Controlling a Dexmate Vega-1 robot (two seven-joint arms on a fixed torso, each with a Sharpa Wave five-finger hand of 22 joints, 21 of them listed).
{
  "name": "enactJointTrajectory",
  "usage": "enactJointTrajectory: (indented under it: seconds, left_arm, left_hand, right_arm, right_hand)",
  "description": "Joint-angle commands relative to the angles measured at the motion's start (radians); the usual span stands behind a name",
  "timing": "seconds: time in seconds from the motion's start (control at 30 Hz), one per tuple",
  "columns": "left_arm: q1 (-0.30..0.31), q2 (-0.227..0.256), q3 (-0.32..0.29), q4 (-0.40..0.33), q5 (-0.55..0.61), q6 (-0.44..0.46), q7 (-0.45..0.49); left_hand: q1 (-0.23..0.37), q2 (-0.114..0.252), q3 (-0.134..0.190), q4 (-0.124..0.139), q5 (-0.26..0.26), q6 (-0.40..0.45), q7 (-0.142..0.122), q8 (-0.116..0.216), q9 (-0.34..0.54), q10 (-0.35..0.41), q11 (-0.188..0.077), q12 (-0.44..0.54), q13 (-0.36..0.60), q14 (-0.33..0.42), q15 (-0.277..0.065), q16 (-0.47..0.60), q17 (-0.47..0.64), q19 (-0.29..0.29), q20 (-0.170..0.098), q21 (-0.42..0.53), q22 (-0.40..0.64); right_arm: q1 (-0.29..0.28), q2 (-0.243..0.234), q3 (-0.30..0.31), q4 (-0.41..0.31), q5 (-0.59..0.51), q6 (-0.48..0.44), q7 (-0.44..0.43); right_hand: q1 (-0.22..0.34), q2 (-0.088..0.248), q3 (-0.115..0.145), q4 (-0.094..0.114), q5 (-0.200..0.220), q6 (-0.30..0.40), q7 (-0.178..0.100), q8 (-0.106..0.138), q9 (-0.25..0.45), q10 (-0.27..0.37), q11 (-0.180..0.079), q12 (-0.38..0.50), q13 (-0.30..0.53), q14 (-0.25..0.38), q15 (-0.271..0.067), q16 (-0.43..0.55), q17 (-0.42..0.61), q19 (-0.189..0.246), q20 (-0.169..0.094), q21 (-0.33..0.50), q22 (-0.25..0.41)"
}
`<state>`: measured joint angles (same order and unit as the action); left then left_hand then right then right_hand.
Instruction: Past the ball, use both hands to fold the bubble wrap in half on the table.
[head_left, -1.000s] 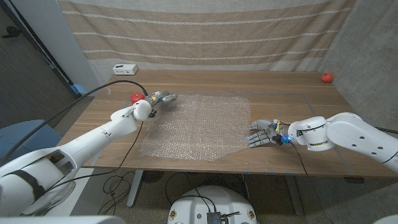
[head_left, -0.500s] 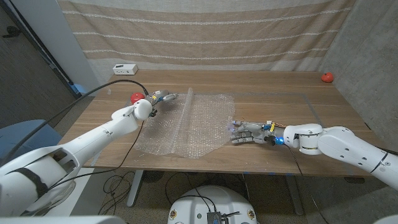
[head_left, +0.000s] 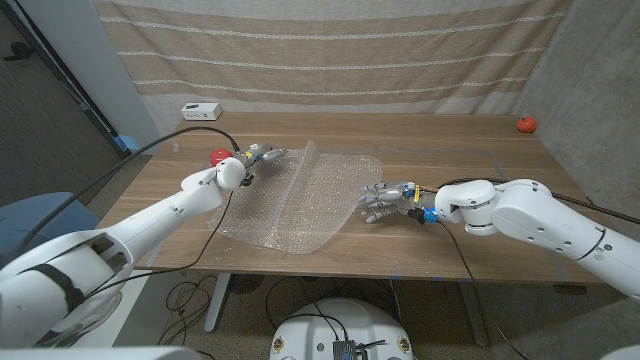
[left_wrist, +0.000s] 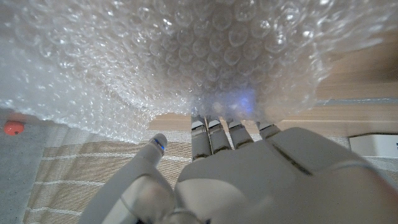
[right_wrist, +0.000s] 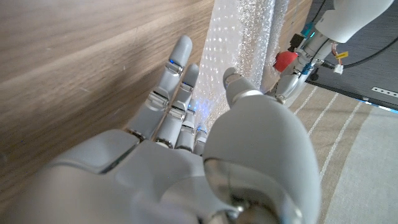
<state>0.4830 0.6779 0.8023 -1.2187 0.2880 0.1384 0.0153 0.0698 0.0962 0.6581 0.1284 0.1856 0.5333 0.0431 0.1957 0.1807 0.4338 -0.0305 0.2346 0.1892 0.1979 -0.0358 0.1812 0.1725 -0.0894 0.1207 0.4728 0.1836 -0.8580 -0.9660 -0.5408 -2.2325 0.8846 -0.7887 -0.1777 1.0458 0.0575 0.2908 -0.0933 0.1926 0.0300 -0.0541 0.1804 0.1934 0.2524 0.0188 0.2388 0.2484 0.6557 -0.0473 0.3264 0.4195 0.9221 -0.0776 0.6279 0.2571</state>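
Since the earlier frame the right hand (head_left: 388, 201) has carried the bubble wrap's (head_left: 300, 200) edge leftward, fingers and thumb apart. The left hand (head_left: 262, 155) grips the far corner; advise matching edges before release.

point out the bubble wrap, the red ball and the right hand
bubble wrap (head_left: 300, 205): head view, on the flat middle of the sheet
red ball (head_left: 219, 156): head view, on its visible top, behind the left hand
right hand (head_left: 385, 199): head view, on the back of the hand

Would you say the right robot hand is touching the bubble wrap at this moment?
Touching. In the right wrist view, the right robot hand has its fingers and thumb spread, with fingertips against the bubble wrap edge.
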Motion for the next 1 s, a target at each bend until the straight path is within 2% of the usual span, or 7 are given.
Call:
enactJointTrajectory:
  seconds: [0.03, 0.07, 0.17, 0.23, 0.5, 0.63, 1.0]
  left_arm:
    - [-0.017, -0.014, 0.008, 0.040, -0.008, -0.015, 0.008]
    - [-0.019, -0.015, 0.010, 0.043, -0.008, -0.015, 0.007]
    - [-0.027, -0.021, 0.012, 0.058, -0.012, -0.025, 0.006]
    - [-0.031, -0.024, 0.014, 0.065, -0.013, -0.030, 0.006]
    - [-0.030, -0.029, 0.003, 0.081, -0.046, -0.075, 0.010]
    - [-0.018, -0.021, -0.010, 0.068, -0.066, -0.099, 0.014]
    - [0.025, 0.023, -0.036, -0.042, -0.063, -0.087, 0.024]
  left_hand:
    - [-0.009, 0.039, 0.003, 0.005, 0.010, -0.004, -0.001, -0.001, 0.001, 0.004, 0.001, -0.003, 0.001, -0.005, -0.009, 0.000, -0.001, 0.002, -0.004, -0.004, 0.005]
    - [-0.010, 0.039, 0.003, 0.005, 0.010, -0.005, -0.001, -0.002, 0.001, 0.004, 0.001, -0.003, 0.001, -0.005, -0.008, 0.000, -0.001, 0.002, -0.003, -0.004, 0.005]
    - [-0.010, 0.040, 0.004, 0.007, 0.010, -0.005, -0.002, -0.002, 0.001, 0.004, -0.001, -0.004, 0.001, -0.005, -0.008, 0.000, -0.001, 0.003, -0.004, -0.004, 0.005]
    - [-0.011, 0.040, 0.004, 0.007, 0.010, -0.006, -0.003, -0.002, 0.001, 0.002, -0.002, -0.005, 0.001, -0.005, -0.008, 0.000, -0.001, 0.002, -0.004, -0.005, 0.005]
    - [-0.012, 0.036, 0.003, 0.008, 0.010, -0.006, -0.005, -0.003, 0.001, 0.004, -0.001, -0.006, 0.001, -0.003, -0.010, 0.001, -0.002, 0.006, -0.004, -0.005, 0.005]
    - [-0.012, 0.034, 0.004, 0.008, 0.011, -0.005, -0.005, -0.003, 0.001, 0.009, -0.003, -0.006, 0.001, 0.004, -0.011, 0.003, -0.003, 0.014, -0.002, -0.003, 0.005]
    - [-0.001, 0.011, 0.003, -0.012, 0.008, 0.015, -0.012, 0.003, 0.001, 0.036, -0.014, -0.002, 0.001, 0.037, -0.015, 0.008, -0.006, 0.040, 0.011, -0.001, 0.003]
  right_arm:
    - [0.211, 0.106, -0.140, -0.004, -0.081, -0.398, -0.094]
    - [0.200, 0.104, -0.131, -0.001, -0.086, -0.376, -0.094]
    - [0.177, 0.101, -0.129, 0.006, -0.125, -0.310, -0.099]
    - [0.168, 0.115, -0.133, 0.006, -0.152, -0.303, -0.127]
    - [0.042, 0.195, -0.103, 0.004, -0.287, -0.186, -0.340]
    - [0.042, 0.202, -0.144, 0.009, -0.382, -0.167, -0.378]
    - [-0.050, 0.202, -0.107, -0.030, -0.555, -0.138, -0.503]
  right_hand:
    - [-0.044, 0.022, -0.016, 0.017, 0.000, 0.067, -0.117, 0.039, 0.003, 0.019, -0.097, 0.001, -0.015, -0.032, 0.050, -0.057, -0.036, -0.053, 0.064, -0.007, -0.042]
    - [-0.055, 0.039, -0.016, 0.022, -0.003, 0.139, -0.098, 0.060, 0.002, 0.082, -0.093, 0.017, -0.020, -0.024, 0.050, -0.062, -0.046, -0.064, 0.067, -0.007, -0.053]
    - [-0.031, 0.090, 0.013, -0.004, -0.009, 0.400, 0.059, 0.118, -0.001, 0.280, 0.047, 0.067, -0.033, 0.074, -0.011, -0.055, -0.079, -0.055, 0.011, 0.012, -0.068]
    - [-0.017, 0.115, 0.031, -0.011, -0.011, 0.537, 0.106, 0.146, -0.001, 0.361, 0.081, 0.090, -0.034, 0.118, -0.027, -0.038, -0.076, -0.051, -0.007, 0.026, -0.067]
    - [0.065, 0.133, 0.103, -0.030, -0.011, 0.819, 0.125, 0.192, 0.003, 0.605, 0.111, 0.182, -0.023, 0.366, -0.067, 0.090, 0.008, 0.039, -0.042, 0.130, -0.056]
    - [0.098, 0.123, 0.118, -0.049, -0.011, 0.870, 0.128, 0.200, 0.004, 0.632, 0.116, 0.190, -0.021, 0.382, -0.084, 0.107, 0.034, 0.040, -0.054, 0.151, -0.055]
    - [0.128, 0.119, 0.124, -0.057, -0.011, 0.924, 0.135, 0.207, 0.004, 0.671, 0.126, 0.197, -0.020, 0.408, -0.078, 0.125, 0.050, 0.056, -0.067, 0.186, -0.055]
